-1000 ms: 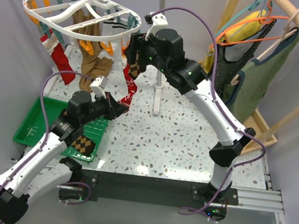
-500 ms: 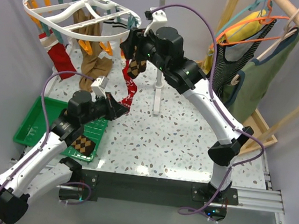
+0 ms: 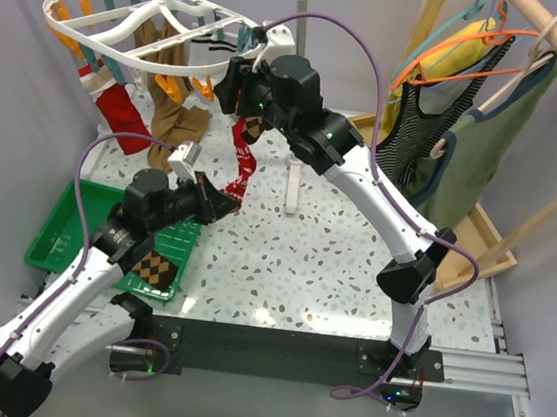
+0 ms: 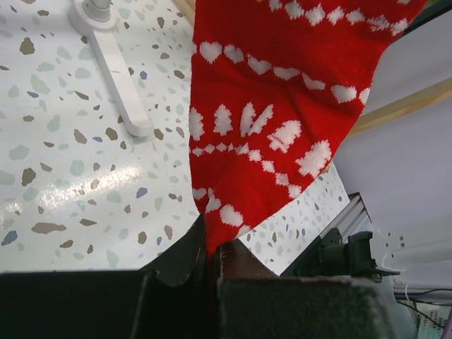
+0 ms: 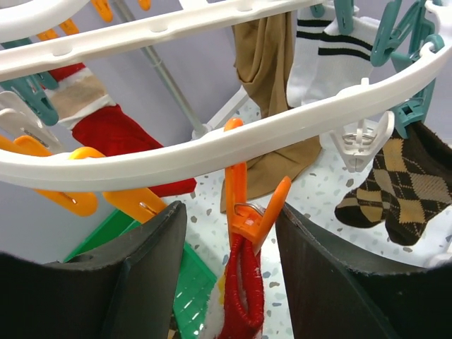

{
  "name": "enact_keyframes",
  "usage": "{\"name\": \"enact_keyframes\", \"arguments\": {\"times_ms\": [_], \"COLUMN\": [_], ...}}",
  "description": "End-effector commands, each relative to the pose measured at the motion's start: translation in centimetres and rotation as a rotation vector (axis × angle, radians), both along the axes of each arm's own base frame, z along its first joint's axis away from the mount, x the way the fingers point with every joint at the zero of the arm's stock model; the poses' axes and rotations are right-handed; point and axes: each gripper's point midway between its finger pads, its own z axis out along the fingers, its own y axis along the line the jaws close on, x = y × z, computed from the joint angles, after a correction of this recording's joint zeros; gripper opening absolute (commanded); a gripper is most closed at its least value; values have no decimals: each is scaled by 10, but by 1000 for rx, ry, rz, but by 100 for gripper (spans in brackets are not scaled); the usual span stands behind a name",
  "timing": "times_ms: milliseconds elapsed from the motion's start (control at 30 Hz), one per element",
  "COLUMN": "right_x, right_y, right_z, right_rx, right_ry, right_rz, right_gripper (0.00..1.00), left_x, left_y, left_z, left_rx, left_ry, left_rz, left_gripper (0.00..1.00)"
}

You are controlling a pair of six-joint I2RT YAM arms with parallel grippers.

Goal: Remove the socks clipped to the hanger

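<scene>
Up at the white hanger [image 5: 212,145], your right gripper [image 5: 232,219] has its two fingers spread wide. One finger is on each side of an orange clip [image 5: 248,205]. That clip hangs from the ring and bites the top of the red sock [image 4: 268,127]. I don't think the fingers are squeezing the clip yet.

Down low, your left gripper [image 4: 214,258] is pinched tight on the toe end of the same sock. So the sock hangs between the clip and that gripper, above the table [image 4: 56,141].

The job now looks like opening the clip. Squeeze the two orange wings at the top, not the lower part where the sock is caught. In the right wrist view the clip sits closer to the finger on the right side. Slide over a little so it sits in the middle. Then close slowly.

The hanger hangs from a hook, so it will likely swing if you push it from one side. Press evenly from both sides.

Pull down on the sock only softly with the left gripper. A hard tug could tip the ring and drag the clip out from between your fingers. Once the clip opens, the sock should slip free. The green tray [image 3: 54,233] by your left arm looks like a good place to drop it.
</scene>
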Motion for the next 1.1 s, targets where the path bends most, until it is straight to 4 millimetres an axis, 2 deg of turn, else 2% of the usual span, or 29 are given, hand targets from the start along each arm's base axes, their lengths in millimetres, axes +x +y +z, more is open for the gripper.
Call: {"name": "enact_keyframes", "arguments": {"times_ms": [0,300,533,600,667,700,767,867,933,967,1067], "right_x": [5,10,13,13,13,12,12,9,11,12,12], "right_y": [-9,-3,-2,-1,-1,-2,-2,0,0,-2,-3], "right_z": [39,43,41,41,43,43,43,44,38,38,33], "right_rx": [71,123,140,141,143,141,142,140,124,123,97], "right_ry": [-88,-79,-64,-63,-63,-63,-62,-62,-48,-47,-43], "right_rz": [-56,-67,-79,-77,-77,-77,-76,-61,-66,-76,-82], "right_gripper": [56,52,39,29,24,12,0,0,0,0,0], "left_x": [-2,-4,-7,-7,-8,-8,-10,-12,-15,-18,-22], "left_y": [-1,-1,2,2,3,3,4,9,11,15,25], "left_z": [25,27,27,27,27,27,22,13,8,1,-3], "left_rx": [-39,-42,-35,-35,-35,-32,-25,-4,2,21,51], "left_ry": [-52,-55,-55,-53,-50,-51,-32,7,22,52,58], "left_rz": [-12,-13,-6,-5,-3,-3,2,25,29,39,79], "left_gripper": [0,0,0,0,0,0,0,0,0,0,0]}}
